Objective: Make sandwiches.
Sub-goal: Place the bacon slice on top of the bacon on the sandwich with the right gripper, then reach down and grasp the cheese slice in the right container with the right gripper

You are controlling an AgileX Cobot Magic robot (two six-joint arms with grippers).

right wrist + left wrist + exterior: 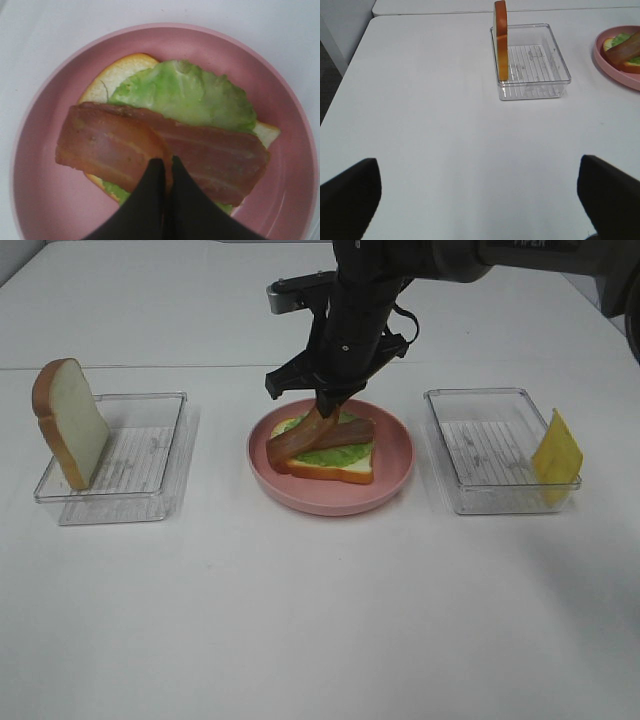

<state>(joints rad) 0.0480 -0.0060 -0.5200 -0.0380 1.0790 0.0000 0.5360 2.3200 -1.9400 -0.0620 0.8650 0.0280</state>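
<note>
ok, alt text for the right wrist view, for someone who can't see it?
The right gripper, jaws closed, pinches the edge of a bacon strip that lies across a second bacon strip. Both rest on green lettuce over a bread slice, in a pink plate on a white table.

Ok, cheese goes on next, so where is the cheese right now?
In the high view the cheese stands on edge at the right end of the right tray, to the right of the plate.
</note>
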